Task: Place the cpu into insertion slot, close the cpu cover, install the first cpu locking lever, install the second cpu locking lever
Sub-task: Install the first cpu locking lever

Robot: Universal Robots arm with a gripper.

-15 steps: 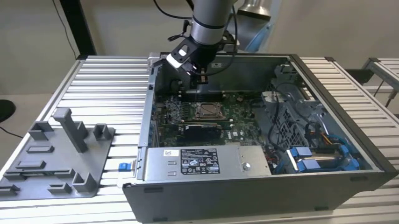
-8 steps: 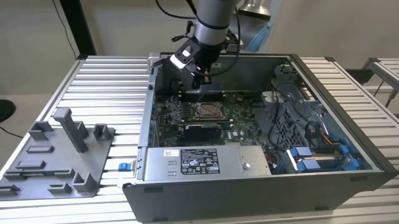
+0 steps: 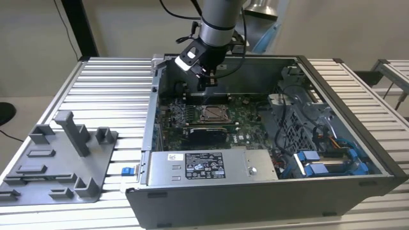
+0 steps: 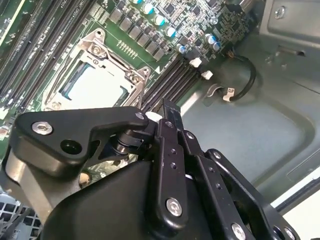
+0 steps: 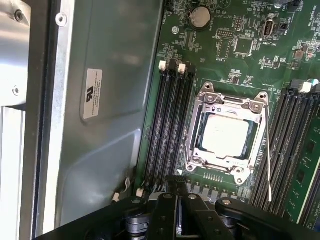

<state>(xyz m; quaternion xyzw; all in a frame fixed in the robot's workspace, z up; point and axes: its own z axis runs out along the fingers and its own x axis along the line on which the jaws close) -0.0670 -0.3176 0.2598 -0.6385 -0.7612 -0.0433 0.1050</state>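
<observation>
A slatted grey surface (image 3: 108, 81) carries the open computer case (image 3: 255, 201). The jaws, pressed together and empty, hang over the memory slots (image 5: 167, 125) near the case's back wall. The chip (image 5: 227, 136) sits in its socket (image 3: 211, 114) just beside them, under the metal frame (image 5: 227, 102).

I can read no print from here. A black-and-white label (image 3: 204, 165) sits on the power supply box (image 3: 259, 168) near the socket (image 3: 211, 113). A white sticker (image 5: 92, 93) sits on the case wall (image 5: 115, 45), well apart from that socket.
</observation>
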